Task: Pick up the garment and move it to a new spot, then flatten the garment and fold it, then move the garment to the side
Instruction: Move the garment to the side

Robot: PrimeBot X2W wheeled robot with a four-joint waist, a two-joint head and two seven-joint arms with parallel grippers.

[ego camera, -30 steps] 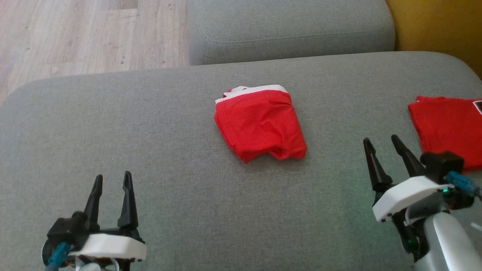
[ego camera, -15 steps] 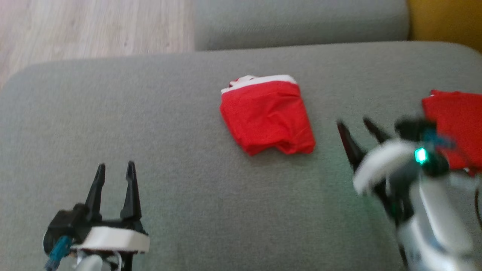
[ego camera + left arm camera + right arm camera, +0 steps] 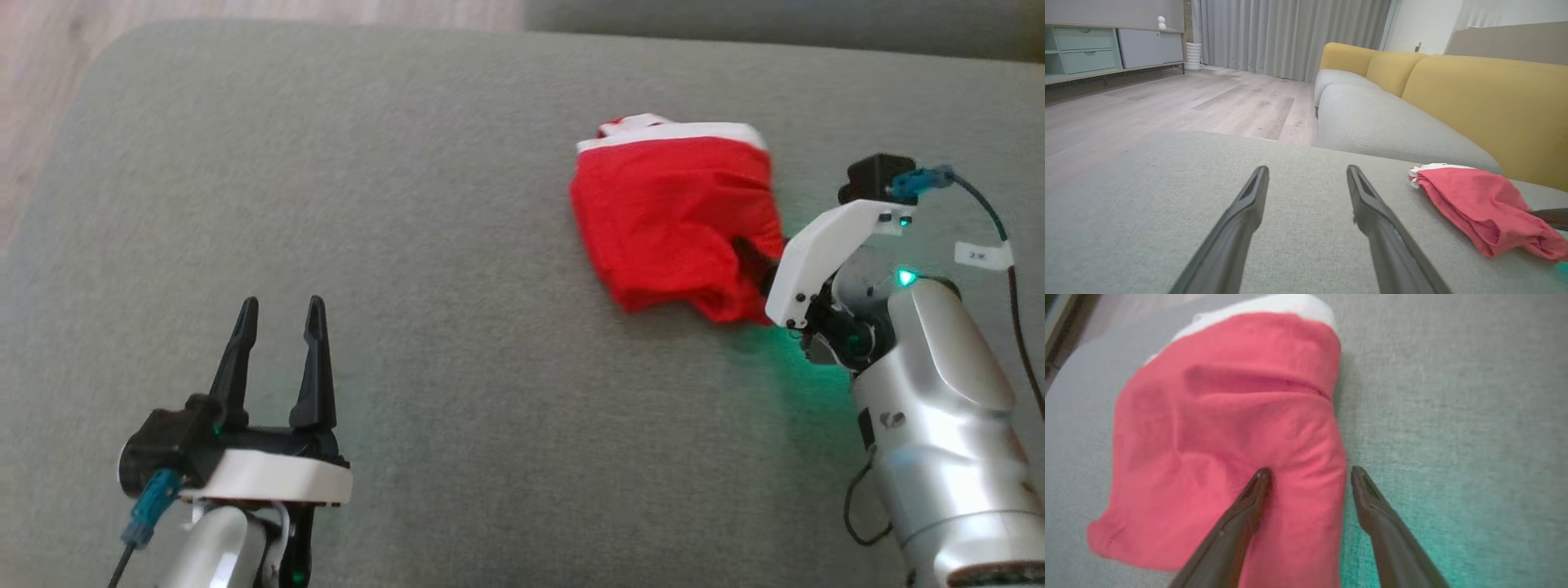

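The garment (image 3: 669,220) is a folded red piece with a white band along its far edge, lying on the grey cushion (image 3: 457,392). My right gripper (image 3: 755,261) is open at the garment's near right corner. In the right wrist view the right gripper (image 3: 1308,472) straddles that edge of the garment (image 3: 1229,428), one finger on the red cloth and the other over bare cushion. My left gripper (image 3: 277,306) stands open and empty at the lower left, far from the cloth. From the left wrist, the left gripper (image 3: 1306,169) has the garment (image 3: 1474,200) to its right.
A second grey seat cushion (image 3: 1384,126) and yellow backrests (image 3: 1486,106) lie beyond the garment. Wooden floor (image 3: 1188,106) borders the cushion's far left edge, with a low cabinet (image 3: 1106,49) by the wall.
The head camera has swung, shifting the whole picture. My right gripper has moved forward and left to the garment's right edge, still open. The left gripper has barely moved.
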